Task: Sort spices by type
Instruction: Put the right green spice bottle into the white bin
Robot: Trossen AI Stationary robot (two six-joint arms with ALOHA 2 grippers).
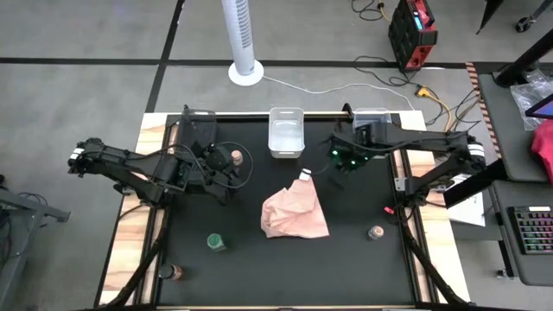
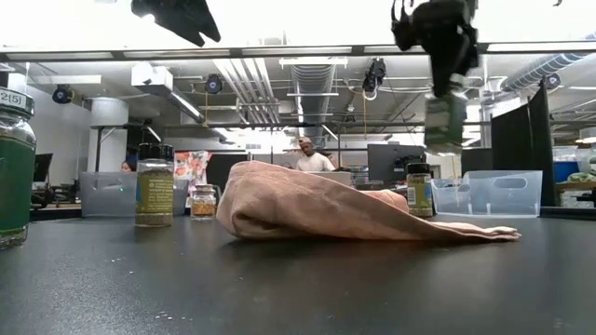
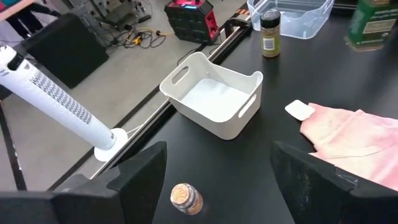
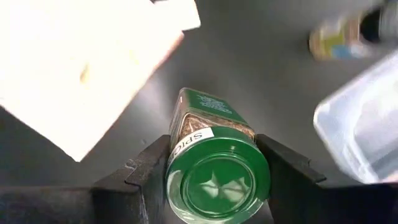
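The right gripper (image 4: 211, 180) hangs well above the black table (image 1: 346, 268), its two dark fingers clamped on a green-lidded spice jar (image 4: 214, 168) of dried herbs, lid toward the wrist. From above, this gripper (image 1: 339, 164) sits just right of the white rectangular plastic bin (image 1: 287, 132) at the table's far edge; in the low view the held jar (image 2: 446, 116) hangs high over the cloth.

The left gripper (image 3: 217, 180) holds nothing, its fingers spread wide, and it hovers over a small cork-topped spice jar (image 3: 186, 199) standing upright on the table. From above that jar (image 1: 235, 158) is just beside the left gripper (image 1: 216, 168).

A crumpled pink cloth (image 1: 294, 212) lies mid-table. Near the front a second green-lidded jar (image 1: 215, 243) stands left of the cloth, a dark red-banded jar (image 1: 175, 272) stands at the front left corner, and a tan-lidded jar (image 1: 376, 233) stands to the cloth's right. A clear bin (image 1: 371, 117) sits at the far right. People show in the room beyond.
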